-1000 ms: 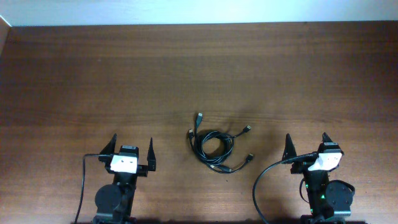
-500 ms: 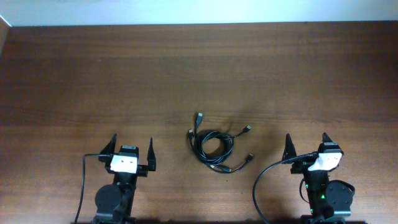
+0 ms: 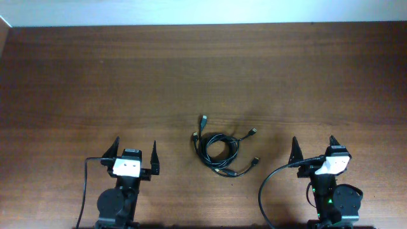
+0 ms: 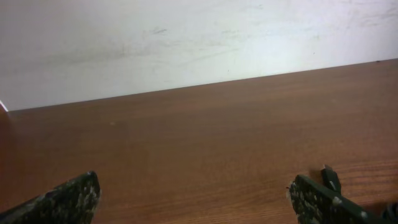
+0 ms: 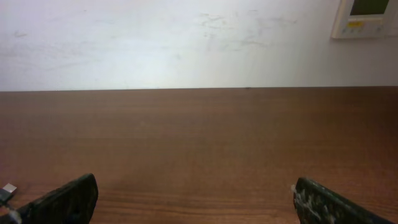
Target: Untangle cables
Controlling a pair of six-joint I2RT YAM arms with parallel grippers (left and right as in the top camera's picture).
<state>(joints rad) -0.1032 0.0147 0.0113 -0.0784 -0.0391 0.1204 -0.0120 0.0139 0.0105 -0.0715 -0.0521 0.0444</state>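
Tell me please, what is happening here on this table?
A small tangle of thin black cables lies on the wooden table, with several plug ends sticking out. The robot's left hand and right hand are near the table's front edge, one on each side of the tangle. Both are open and empty, and neither touches the cables. The untangling has not yet begun.

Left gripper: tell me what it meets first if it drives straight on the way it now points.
Probably nothing on the table, as far as the views show. The left gripper, open, points across bare wood toward the white wall; the cables lie off to its right, outside that line.
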